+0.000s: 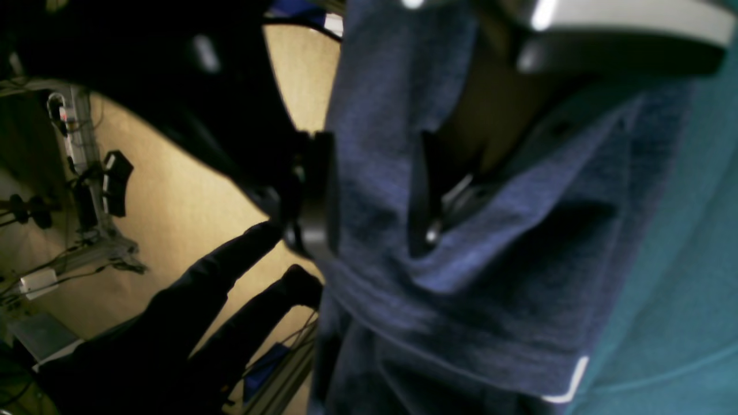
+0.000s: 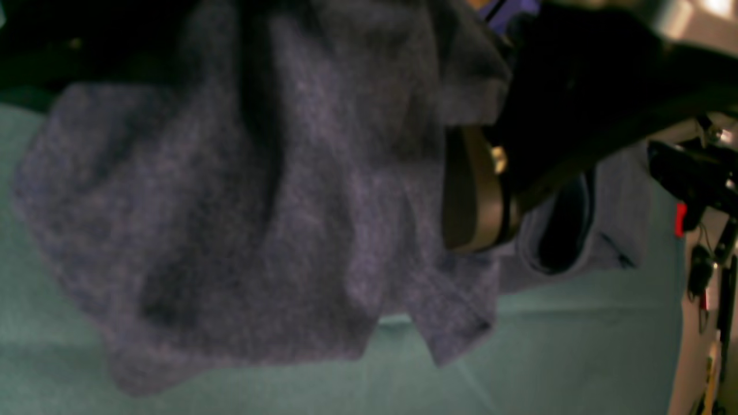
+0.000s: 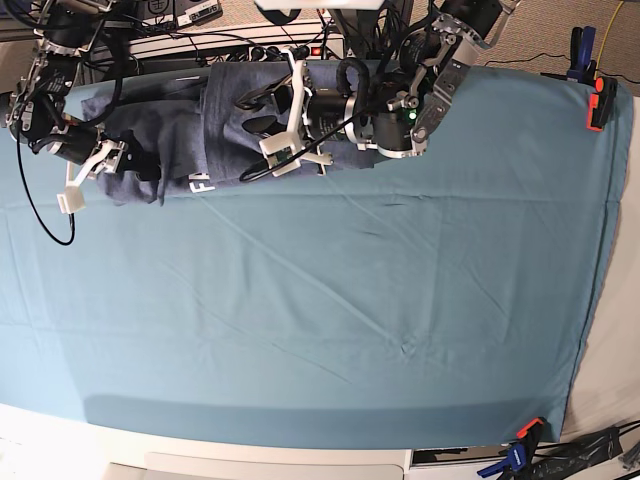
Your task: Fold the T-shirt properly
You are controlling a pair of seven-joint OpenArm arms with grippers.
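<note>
The T-shirt [image 3: 170, 130] lies bunched along the far left of the teal table cloth [image 3: 350, 300], with white lettering [image 3: 200, 183] on its front fold. My left gripper [image 3: 280, 140] reaches in from the right, part open over a thick fold of the T-shirt [image 1: 519, 276]. In its wrist view the cloth shows between the two fingers [image 1: 314, 190]. My right gripper [image 3: 85, 175] sits at the shirt's left end with its jaws wide apart. The T-shirt [image 2: 230, 230] drapes beside one of the fingers [image 2: 470, 196], and the other finger is hidden.
Orange and blue clamps [image 3: 597, 100] [image 3: 525, 432] pin the cloth at the right corners. Cables and stands crowd the back edge [image 3: 200, 15]. The table's back edge runs close to my left gripper, with tan floor [image 1: 173, 173] beyond it.
</note>
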